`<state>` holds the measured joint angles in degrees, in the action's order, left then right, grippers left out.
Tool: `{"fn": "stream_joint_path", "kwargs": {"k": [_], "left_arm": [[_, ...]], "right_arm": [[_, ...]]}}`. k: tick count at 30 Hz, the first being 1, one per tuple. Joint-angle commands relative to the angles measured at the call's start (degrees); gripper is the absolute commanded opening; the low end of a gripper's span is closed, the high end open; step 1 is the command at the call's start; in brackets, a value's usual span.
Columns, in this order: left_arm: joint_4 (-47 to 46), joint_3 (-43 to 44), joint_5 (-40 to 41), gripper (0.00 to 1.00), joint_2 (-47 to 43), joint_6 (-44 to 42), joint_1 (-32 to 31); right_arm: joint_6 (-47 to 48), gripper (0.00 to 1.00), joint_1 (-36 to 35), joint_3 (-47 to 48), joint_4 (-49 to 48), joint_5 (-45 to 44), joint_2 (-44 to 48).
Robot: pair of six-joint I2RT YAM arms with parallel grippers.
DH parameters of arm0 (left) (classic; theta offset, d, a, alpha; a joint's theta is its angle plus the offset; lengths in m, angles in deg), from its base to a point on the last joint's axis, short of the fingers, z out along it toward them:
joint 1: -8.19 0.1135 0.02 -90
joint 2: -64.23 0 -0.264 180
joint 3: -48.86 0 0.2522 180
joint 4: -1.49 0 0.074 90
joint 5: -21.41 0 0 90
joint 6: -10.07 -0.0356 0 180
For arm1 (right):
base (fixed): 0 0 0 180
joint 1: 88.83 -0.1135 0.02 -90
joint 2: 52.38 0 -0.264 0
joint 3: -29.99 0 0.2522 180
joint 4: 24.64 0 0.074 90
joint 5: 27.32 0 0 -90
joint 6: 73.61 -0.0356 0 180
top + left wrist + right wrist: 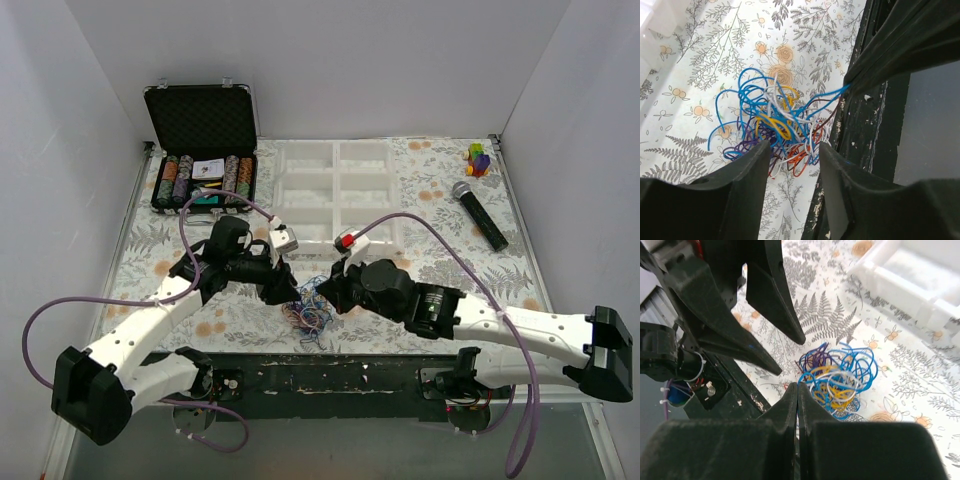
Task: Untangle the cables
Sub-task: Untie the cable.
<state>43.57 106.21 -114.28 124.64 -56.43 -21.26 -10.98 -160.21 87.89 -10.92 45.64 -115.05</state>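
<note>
The cables [306, 310] are a fist-sized tangle of blue, yellow, white, purple and orange wires on the floral cloth near the table's front edge. My left gripper [287, 293] is open, just left of the tangle. In the left wrist view its fingers [756, 167] straddle the near side of the cables [777, 122], holding nothing. My right gripper [333, 296] is just right of the tangle. In the right wrist view it [798, 386] is shut at the edge of the cables [840, 382], pinching blue strands. These strands run taut to its tip in the left wrist view [846, 89].
A white compartment tray [335, 190] stands behind the arms. An open case of poker chips [205, 175] is at the back left. A microphone [478, 213] and a small coloured toy [478, 158] lie at the back right. The dark front table edge [330, 375] is close to the tangle.
</note>
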Motion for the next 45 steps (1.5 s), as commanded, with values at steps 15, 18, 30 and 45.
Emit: {"fn": "stream_joint_path", "kwargs": {"k": [15, 18, 30, 45], "left_arm": [[1.66, 6.95, -2.81, 0.94, -13.38, 2.77, -0.25], [-0.80, 5.54, -6.24, 0.98, -13.82, 3.82, -0.25], [-6.78, 6.59, -8.19, 0.96, -10.22, 7.17, -0.52], [-11.36, 10.27, -4.85, 0.00, -5.74, 9.89, -1.40]], "right_arm": [[4.35, 0.01, -0.34, 13.87, 0.56, 6.13, 4.32], [3.73, 0.01, -0.35, 13.86, -3.65, 7.80, 3.35], [5.23, 0.01, -0.34, 23.97, -5.41, 9.92, -3.06], [4.79, 0.08, -0.34, 23.89, -5.42, 5.10, -2.63]]}}
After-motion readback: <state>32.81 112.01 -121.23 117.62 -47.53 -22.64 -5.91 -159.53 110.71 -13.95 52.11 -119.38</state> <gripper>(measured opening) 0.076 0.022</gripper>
